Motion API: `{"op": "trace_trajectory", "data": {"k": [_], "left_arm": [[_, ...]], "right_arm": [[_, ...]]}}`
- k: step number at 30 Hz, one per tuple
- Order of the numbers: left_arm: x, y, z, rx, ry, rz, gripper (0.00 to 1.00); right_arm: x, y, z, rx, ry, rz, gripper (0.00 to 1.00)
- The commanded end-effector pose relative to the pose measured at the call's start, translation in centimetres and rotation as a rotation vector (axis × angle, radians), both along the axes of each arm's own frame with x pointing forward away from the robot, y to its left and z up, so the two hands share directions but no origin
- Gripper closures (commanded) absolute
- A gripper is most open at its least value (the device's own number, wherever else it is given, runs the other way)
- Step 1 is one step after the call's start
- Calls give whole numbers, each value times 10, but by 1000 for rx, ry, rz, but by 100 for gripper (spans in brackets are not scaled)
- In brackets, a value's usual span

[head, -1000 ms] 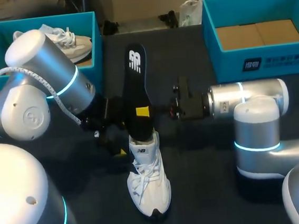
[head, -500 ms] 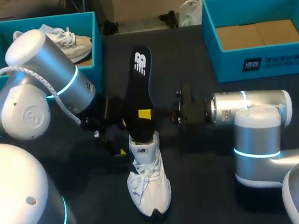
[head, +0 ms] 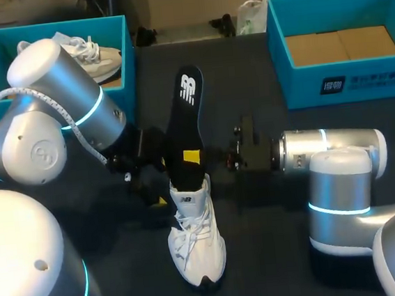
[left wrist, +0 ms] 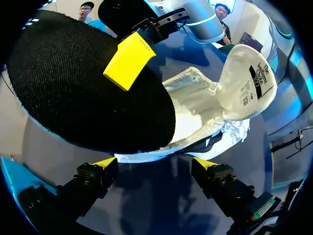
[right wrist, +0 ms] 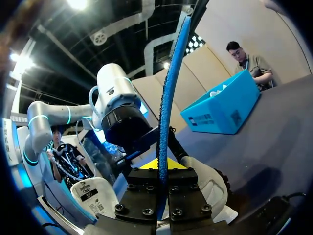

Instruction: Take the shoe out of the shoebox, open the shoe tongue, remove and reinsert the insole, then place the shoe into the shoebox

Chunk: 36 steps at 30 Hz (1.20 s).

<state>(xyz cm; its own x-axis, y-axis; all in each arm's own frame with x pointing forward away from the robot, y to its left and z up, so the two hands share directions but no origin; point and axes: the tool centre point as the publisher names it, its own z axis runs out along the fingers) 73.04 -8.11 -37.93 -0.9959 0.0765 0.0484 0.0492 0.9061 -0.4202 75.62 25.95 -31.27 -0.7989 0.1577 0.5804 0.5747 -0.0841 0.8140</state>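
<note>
While the white shoe (head: 196, 239) is lying on the worktop (head: 265, 267) with its toe pointing at me, the black insole (head: 184, 121) is standing almost straight up out of its heel end. My right fingers (head: 192, 156) are pinching the insole from 2 sides, low down. My left fingers (left wrist: 100, 165) are spreading wide just beside the heel, holding nothing. The insole is looking thin, bendy and fuzzy, and the shoe is looking soft. I think the insole is needing a push down toward the toe.

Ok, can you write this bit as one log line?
right gripper: shut on long black insole, upright over white lace-up sneaker | left gripper: open
</note>
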Motion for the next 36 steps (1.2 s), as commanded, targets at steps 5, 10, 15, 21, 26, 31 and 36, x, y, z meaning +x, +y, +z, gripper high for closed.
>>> {"op": "trace_trajectory", "data": {"k": [5, 10, 15, 21, 26, 31, 36], "left_arm": [[0, 0, -1, 1, 0, 0, 0], [0, 0, -1, 1, 0, 0, 0], [0, 0, -1, 1, 0, 0, 0], [0, 0, -1, 1, 0, 0, 0], [0, 0, -1, 1, 0, 0, 0], [0, 0, -1, 1, 0, 0, 0], [0, 0, -1, 1, 0, 0, 0]], "right_arm": [[-1, 2, -6, -19, 1, 10, 100], [-2, 1, -12, -24, 10, 20, 100], [-7, 2, -15, -26, 20, 24, 100], [-14, 1, -22, -22, 41, 31, 100], [-20, 1, -30, -11, 74, 38, 100], [-26, 2, -36, -4, 100, 48, 100], [-29, 4, -42, -6, 133, 70, 100]]}}
